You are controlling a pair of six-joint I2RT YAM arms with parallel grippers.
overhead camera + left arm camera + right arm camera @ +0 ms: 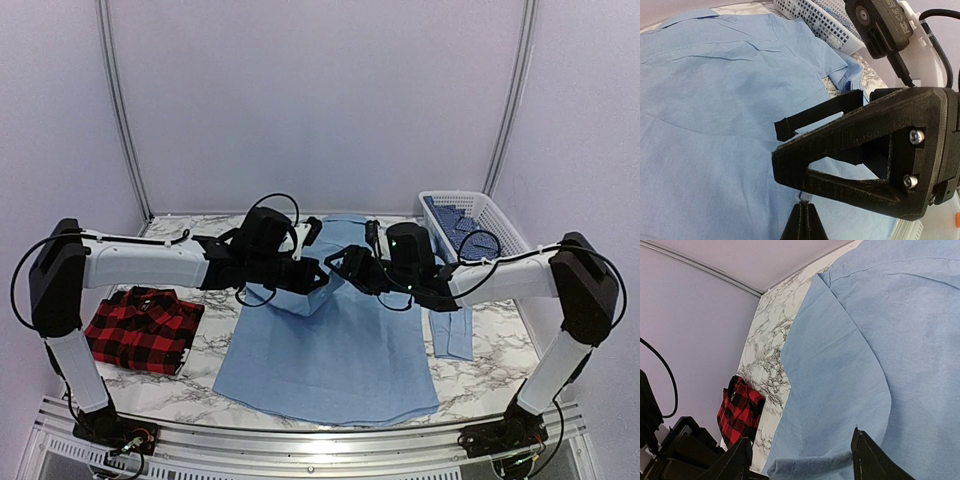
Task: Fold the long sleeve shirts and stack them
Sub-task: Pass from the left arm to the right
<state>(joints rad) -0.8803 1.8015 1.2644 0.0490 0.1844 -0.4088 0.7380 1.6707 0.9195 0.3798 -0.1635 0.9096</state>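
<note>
Two black grippers meet over a big light blue cloth shirt [330,350] lying flat in the middle of the grey-and-white marble table [215,335].

The shirt runs long from top to bottom of the overhead view, collar at the top by the back wall, bottom edge near the arms. One sleeve [452,335] lies straight down its right side. Both arms reach across the shirt's upper part and hide it. The left gripper [318,278] has its fingers squeezed tight on a lifted fold of the shirt. The right gripper [342,265] is just beside it, fingers spread wide with the fold's edge between them. A folded red-and-black plaid shirt [145,330] sits at lower left. A white plastic basket [503,228] with dark blue cloth [455,225] inside stands at upper right.
</note>
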